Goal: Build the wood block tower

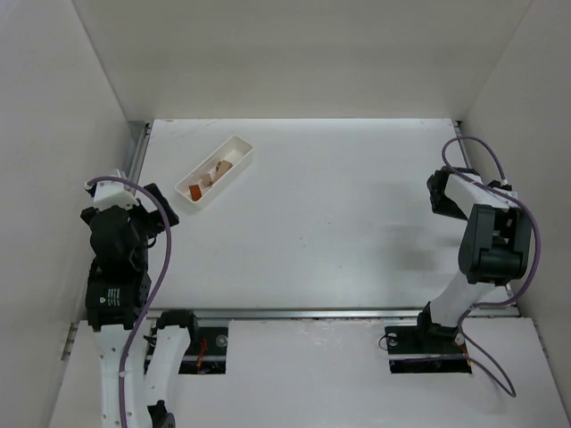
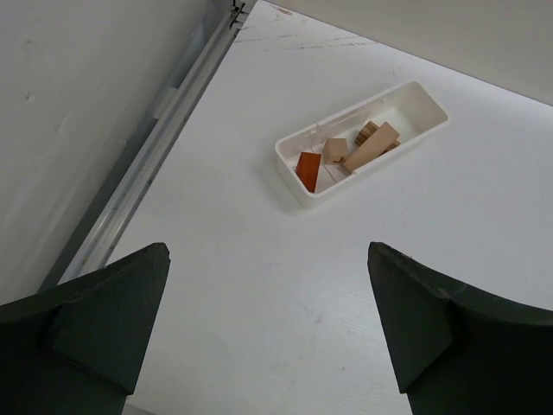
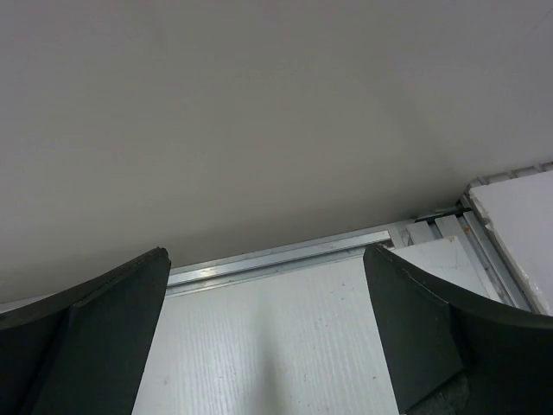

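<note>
Lying in a white tray [image 2: 321,197] on the desk [image 1: 357,223], the wooden blocks [image 2: 371,149] and orange wedge [image 2: 308,167] sit untouched; left jaws and right jaws gape wide, empty.

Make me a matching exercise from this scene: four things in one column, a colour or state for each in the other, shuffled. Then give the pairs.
Things:
1. wedge
2. tray
3. left hand
4. right hand

Colour or state:
A. open, facing the wall
B. orange-red
C. white
D. open, facing the tray

Pairs: 1-B, 2-C, 3-D, 4-A
</note>
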`<state>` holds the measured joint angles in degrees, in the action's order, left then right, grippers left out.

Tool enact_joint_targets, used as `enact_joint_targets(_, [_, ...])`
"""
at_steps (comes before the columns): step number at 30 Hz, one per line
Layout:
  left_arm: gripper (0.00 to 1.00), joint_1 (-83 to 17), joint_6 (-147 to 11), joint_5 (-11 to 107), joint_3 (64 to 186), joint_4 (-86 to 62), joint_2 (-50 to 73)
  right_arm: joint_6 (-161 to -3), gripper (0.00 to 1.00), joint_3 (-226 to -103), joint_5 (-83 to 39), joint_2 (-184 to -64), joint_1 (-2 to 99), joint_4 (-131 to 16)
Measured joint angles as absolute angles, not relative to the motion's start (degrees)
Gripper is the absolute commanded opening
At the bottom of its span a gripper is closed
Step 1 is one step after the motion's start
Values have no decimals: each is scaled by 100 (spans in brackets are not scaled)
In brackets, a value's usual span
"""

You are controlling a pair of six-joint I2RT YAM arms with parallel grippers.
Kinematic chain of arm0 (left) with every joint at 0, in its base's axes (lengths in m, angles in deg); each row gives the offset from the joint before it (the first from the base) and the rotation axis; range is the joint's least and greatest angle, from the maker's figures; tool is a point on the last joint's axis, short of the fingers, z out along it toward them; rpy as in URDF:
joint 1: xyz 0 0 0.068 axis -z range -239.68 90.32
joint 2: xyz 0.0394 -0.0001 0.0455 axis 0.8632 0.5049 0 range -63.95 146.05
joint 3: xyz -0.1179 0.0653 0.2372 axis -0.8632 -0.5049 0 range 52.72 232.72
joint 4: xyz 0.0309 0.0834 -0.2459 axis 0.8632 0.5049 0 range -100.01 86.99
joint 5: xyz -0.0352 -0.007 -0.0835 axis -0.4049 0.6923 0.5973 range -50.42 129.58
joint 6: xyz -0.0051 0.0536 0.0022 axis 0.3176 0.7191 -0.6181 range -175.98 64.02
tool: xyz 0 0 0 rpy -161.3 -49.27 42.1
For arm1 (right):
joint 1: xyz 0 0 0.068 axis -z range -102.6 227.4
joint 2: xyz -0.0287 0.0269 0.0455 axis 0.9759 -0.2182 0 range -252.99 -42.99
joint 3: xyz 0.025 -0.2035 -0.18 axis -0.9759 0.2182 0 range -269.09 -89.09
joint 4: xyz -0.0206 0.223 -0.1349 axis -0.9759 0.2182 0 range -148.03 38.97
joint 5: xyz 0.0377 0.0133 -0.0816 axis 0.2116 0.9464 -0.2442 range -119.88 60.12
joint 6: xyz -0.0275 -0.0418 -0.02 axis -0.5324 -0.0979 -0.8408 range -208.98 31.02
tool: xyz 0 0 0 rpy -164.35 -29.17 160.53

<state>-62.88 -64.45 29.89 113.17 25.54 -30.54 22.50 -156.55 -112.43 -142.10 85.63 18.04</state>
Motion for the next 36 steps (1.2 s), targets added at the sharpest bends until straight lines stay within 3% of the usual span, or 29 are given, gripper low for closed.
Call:
enact_joint_targets(8, [99, -6288, -6089, 3227, 11308, 2513, -3089, 1898, 100, -15860, -11201, -14247, 8563, 1858])
enact_joint_targets(15, [99, -6286, -5341, 4040, 11363, 2334, -3013, -825, 100, -19078, -10915, -15230, 8515, 1778])
enact_joint_targets(20, [99, -6286, -5435, 4335, 12010, 2360, -1782, -1601, 100, -19521, -10661, -15060, 7695, 1730])
enact_joint_targets(24, [99, -6284, -5604, 4807, 12193, 2279, -768, -3448, 100, -19449, -9201, -14841, 6886, 383])
enact_joint_targets(27, [99, -6281, -5695, 5015, 12193, 2237, -202, -4814, 100, -18509, -6996, -14153, 6781, -1239])
enact_joint_targets(30, [92, -6471, -5737, 5221, 12418, 2253, 395, -5603, 100, -17565, -5385, -13246, 6829, -2377])
enact_joint_targets(36, [92, -6944, -5586, 5485, 13304, 2082, 2025, -6576, 100, -17305, -4441, -12310, 6534, -3652])
